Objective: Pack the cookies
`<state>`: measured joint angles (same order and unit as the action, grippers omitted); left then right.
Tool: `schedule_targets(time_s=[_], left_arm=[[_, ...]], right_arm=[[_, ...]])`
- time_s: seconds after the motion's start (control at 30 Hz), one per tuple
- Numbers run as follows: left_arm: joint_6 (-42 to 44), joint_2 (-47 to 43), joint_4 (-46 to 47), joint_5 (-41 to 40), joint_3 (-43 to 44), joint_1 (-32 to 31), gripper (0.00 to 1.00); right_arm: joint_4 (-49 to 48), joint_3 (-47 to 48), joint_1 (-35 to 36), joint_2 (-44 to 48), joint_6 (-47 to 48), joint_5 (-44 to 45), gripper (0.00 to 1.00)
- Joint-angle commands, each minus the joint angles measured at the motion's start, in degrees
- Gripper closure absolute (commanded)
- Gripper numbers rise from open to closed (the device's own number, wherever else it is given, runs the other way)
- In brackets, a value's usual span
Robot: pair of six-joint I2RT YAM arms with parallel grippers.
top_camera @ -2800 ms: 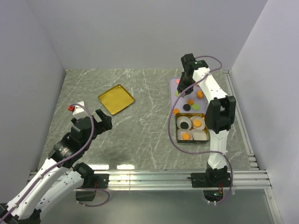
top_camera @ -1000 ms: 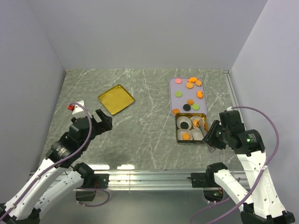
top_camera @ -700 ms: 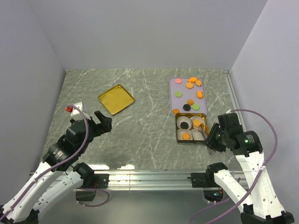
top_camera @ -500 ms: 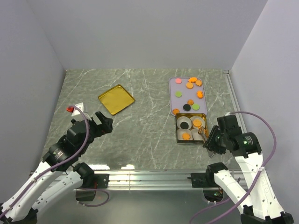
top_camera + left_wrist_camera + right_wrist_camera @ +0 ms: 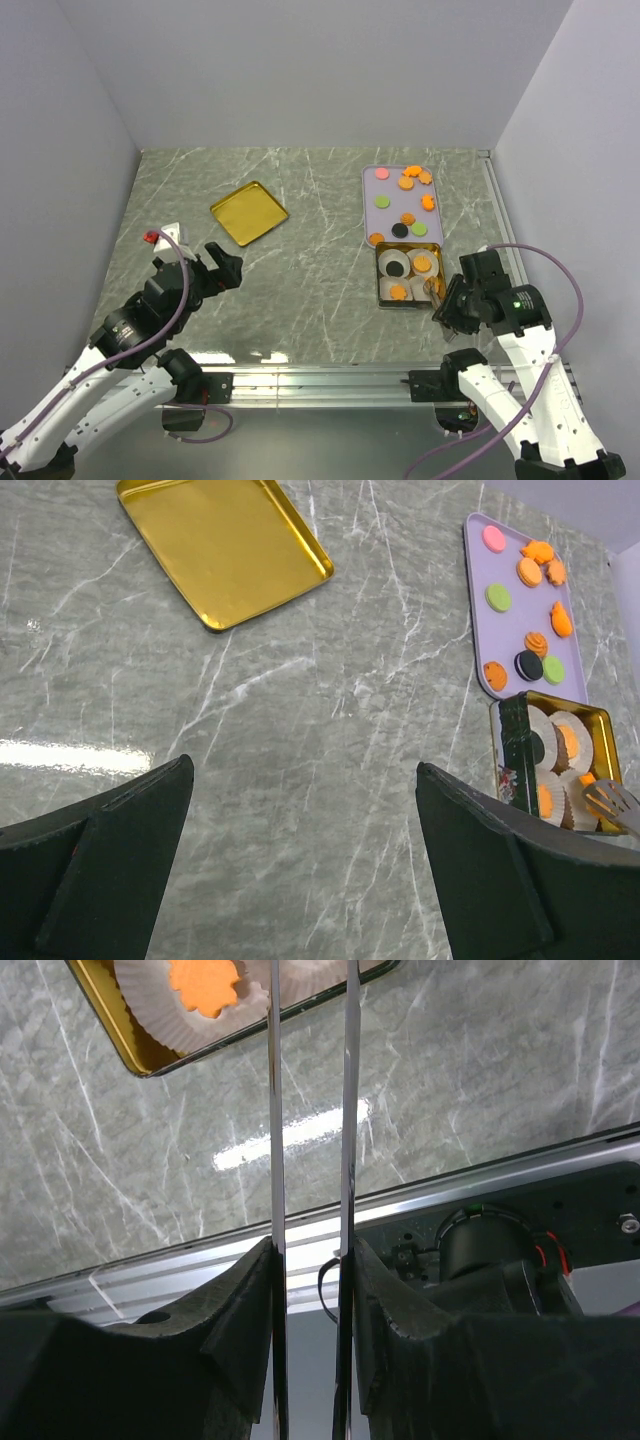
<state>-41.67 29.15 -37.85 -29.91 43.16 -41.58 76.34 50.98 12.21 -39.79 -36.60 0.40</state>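
Grey marble table [image 5: 320, 290], white walls. Left gripper [image 5: 222, 262], well left of the gold tin [image 5: 381, 285], stands fully spread and empty. Cookies [image 5: 405, 183] lie on the lavender tray [image 5: 390, 188] just behind the tin; others sit in its paper cups [image 5: 150, 1002]. Right gripper [image 5: 448, 302], just right of the tin, clamps metal tongs [image 5: 273, 1110].

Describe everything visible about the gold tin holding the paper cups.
The gold tin is a shallow rectangular box, shiny like metal, lidless, flat on the marbled table, close against the near end of the lavender tray. Four white paper cups fill it: one holds a black cookie, at least two hold orange cookies, and metal tongs reach over its near right corner.
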Motion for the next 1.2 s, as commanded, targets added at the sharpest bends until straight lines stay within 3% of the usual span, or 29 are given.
schedule_targets(time_s=[0.0, 0.5, 1.17], left_arm=[[-1.13, -0.49, -0.12, -1.99, 2.46, -0.95, 0.01], [-2.1, -0.41, -0.83, -3.84, 2.72, -3.15, 0.01], [-2.8, -1.29, -1.44, -5.42, 2.72, -4.74, 0.01]], right_arm=[[-2.77, -0.88, -0.25, -0.55, -0.4, 0.21, 0.63], [-2.59, -0.01, -0.17, -0.81, 0.12, 0.21, 0.5], [-3.73, 10.54, -0.25, -7.49, 1.8, -1.62, 0.49]])
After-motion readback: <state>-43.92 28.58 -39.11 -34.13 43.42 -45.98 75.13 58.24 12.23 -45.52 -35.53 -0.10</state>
